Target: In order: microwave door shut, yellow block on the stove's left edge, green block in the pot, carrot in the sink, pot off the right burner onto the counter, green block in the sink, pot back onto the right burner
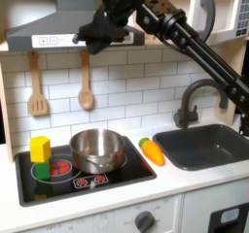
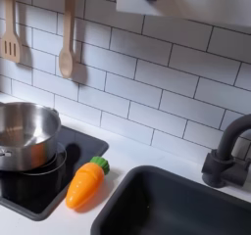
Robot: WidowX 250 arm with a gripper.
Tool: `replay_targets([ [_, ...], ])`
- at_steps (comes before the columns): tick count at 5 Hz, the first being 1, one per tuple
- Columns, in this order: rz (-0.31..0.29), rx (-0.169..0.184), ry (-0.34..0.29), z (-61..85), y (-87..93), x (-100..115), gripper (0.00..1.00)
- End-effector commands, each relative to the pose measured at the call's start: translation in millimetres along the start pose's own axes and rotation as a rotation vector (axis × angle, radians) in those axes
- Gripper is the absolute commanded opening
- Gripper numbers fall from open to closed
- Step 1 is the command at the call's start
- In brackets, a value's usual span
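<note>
In the first exterior view, a yellow block (image 1: 40,147) stands on a green block (image 1: 42,168) at the left edge of the black stove (image 1: 126,171). The steel pot (image 1: 97,149) sits on the stove's right side, with nothing visible inside. The orange carrot (image 1: 153,151) lies on the counter between the stove and the grey sink (image 1: 209,146). The white microwave (image 1: 231,14) is at the top right, and its door looks ajar. My gripper (image 1: 86,35) hangs high by the range hood, above the pot, and its jaws are too dark to read. The second exterior view shows the pot (image 2: 25,131), carrot (image 2: 86,183) and sink (image 2: 186,205).
A wooden spatula (image 1: 37,86) and spoon (image 1: 86,82) hang on the tiled wall behind the stove. A dark faucet (image 1: 190,101) rises behind the sink. My arm stretches from the top right across the wall. A red burner (image 1: 60,167) lies between the blocks and the pot.
</note>
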State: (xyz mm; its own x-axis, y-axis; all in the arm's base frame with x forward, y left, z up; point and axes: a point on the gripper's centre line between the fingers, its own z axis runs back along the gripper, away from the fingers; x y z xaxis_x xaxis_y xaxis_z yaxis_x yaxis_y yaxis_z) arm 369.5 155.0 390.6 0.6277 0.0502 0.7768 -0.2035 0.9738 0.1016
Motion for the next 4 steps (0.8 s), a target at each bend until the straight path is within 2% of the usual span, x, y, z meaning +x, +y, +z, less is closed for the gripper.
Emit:
replay_targets([
  [1, -0.008, -0.017, -0.009, -2.4, -6.8, 4, 0.00],
  [2, -0.023, -0.033, -0.016, -3.7, -16.7, 9, 0.00],
  [4, -0.023, -0.032, -0.036, -7.9, -17.1, 18, 0.00],
])
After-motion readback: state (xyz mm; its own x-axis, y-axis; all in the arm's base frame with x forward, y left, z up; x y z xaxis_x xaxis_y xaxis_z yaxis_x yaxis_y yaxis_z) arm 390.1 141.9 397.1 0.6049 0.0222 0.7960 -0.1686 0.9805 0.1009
